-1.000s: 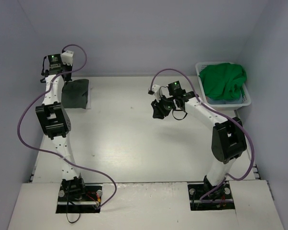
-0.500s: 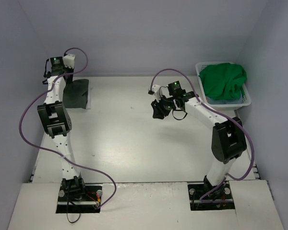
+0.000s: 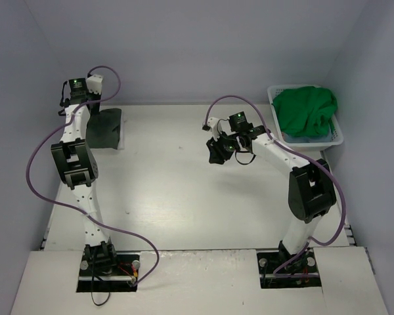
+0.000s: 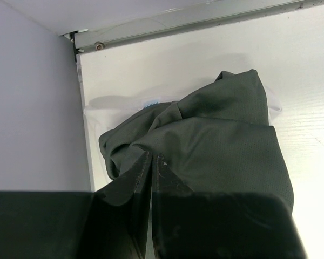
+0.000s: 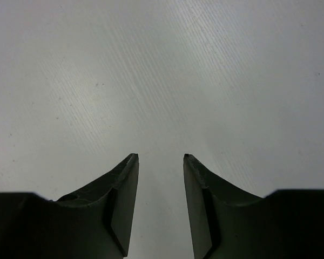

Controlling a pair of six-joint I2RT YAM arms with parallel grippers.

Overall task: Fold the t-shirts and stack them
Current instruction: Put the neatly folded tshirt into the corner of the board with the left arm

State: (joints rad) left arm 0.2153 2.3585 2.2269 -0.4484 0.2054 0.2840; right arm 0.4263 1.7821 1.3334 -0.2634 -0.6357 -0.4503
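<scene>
A dark grey shirt (image 3: 105, 128) lies bunched at the table's far left corner, and fills the left wrist view (image 4: 221, 145). A white cloth edge (image 4: 116, 102) with a small blue label shows under it. My left gripper (image 3: 92, 107) is shut, its tips (image 4: 152, 156) empty above the dark grey shirt. My right gripper (image 3: 217, 152) hangs open and empty above bare table (image 5: 161, 157) near the middle. A bright green shirt (image 3: 306, 110) is heaped in the basket, with light blue cloth (image 3: 302, 139) beneath it.
The white plastic laundry basket (image 3: 276, 91) stands at the far right corner against the wall. Pale walls close in the table on the left, back and right. A metal rail (image 4: 205, 19) runs along the table's far edge.
My left wrist has lowered slightly over the dark grey shirt. My right gripper has barely moved.
</scene>
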